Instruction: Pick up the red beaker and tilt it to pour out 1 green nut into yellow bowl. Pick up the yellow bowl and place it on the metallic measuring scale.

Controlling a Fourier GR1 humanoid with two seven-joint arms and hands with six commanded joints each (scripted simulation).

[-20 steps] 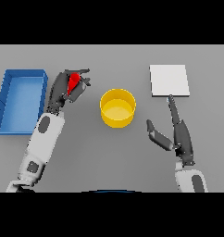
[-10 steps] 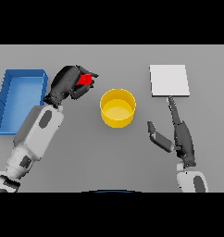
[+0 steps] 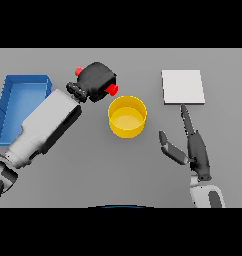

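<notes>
There was only one view, taken from the robot's head and looking steeply down at the flat grey tabletop [image 3: 93, 180]. It faced forward, away from the body. The open blue rectangular tray [image 3: 22, 100] lay at the left edge, and the flat square metallic scale [image 3: 183, 86] lay far right. Both arms entered from below.

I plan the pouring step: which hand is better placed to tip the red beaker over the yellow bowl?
Left. The left hand already grips the red beaker beside the yellow bowl. The right hand is open, to the right of the bowl.
</notes>
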